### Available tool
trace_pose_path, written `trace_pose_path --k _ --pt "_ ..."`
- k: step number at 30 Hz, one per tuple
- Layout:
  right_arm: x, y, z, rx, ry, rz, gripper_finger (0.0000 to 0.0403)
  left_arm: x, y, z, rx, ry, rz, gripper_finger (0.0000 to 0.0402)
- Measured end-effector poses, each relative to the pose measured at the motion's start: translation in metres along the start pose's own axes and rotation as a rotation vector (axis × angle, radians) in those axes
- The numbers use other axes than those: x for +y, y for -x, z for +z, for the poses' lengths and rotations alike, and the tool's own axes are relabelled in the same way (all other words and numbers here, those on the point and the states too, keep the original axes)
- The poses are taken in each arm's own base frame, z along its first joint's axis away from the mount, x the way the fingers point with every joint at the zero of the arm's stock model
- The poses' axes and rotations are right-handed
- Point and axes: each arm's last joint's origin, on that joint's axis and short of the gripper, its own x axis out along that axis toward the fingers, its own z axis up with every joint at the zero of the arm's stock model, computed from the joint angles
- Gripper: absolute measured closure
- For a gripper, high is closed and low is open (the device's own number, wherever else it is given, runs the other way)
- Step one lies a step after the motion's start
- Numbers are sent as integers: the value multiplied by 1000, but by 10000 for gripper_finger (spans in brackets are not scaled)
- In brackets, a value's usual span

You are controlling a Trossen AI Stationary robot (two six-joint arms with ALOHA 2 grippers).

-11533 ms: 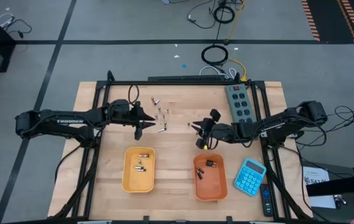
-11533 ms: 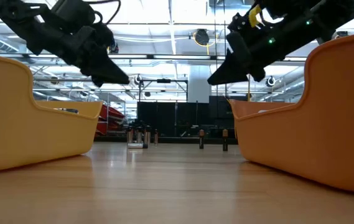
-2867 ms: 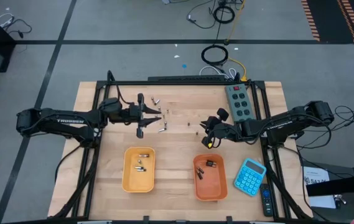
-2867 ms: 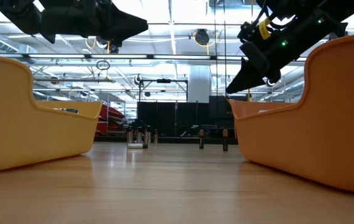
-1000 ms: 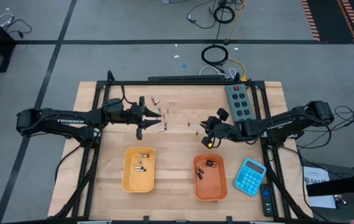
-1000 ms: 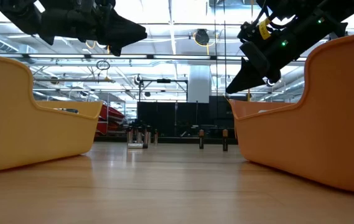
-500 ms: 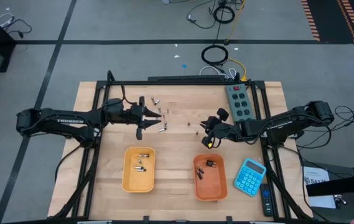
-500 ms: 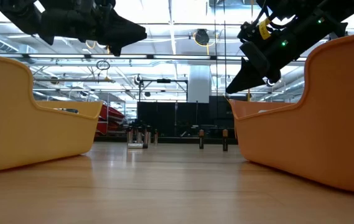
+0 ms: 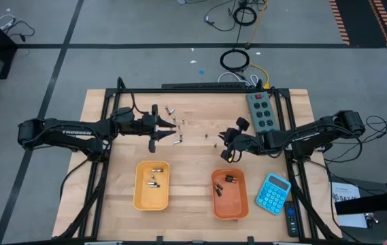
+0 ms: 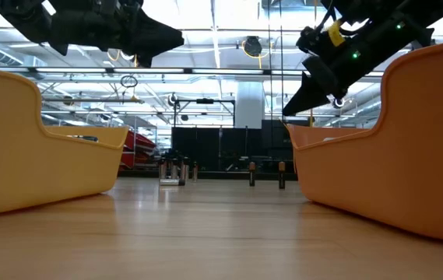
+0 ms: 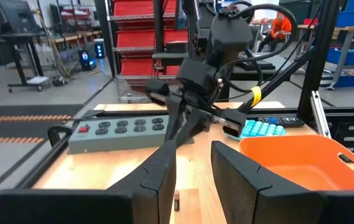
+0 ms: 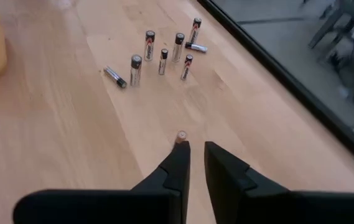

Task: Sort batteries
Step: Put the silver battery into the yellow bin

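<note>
Left end effector reached out over the far-left middle of the wooden tabletop, fingers parted with a plain gap in the left wrist view, gripping nothing; one small upright battery seen on the wood in the gap between those fingers; held high above the loose batteries, a scatter of small cylinders on the tabletop's far side, some standing, a few lying flat. Right end effector out over the middle of the tabletop, right of that cluster and on the far side of the orange tray; fingers only narrowly parted, nothing between them; a lone upright battery standing just beyond the tips, the main cluster farther off past it. Yellow tray at near left with a few silvery batteries inside; orange tray at near right with a couple of dark ones. Blue calculator just right of the orange tray; grey power strip at the far right.
</note>
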Motion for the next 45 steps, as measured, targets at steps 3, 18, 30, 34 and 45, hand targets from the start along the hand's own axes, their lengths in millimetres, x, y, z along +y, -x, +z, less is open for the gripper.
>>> trace_pose_path --k 3,18,30,34,45 --pt "-1 -1 0 6 92 -3 364 -1 0 -3 29 9 -5 290" --pt "0 0 0 1 -69 5 364 -13 -2 -11 116 120 -23 290" --pt "-2 -3 18 -132 -337 106 364 5 1 -16 174 70 275 290" --pt "2 -1 24 -158 -340 233 364 10 3 -17 179 66 335 290" --pt "20 10 28 -175 -220 571 364 36 7 10 326 177 232 290"
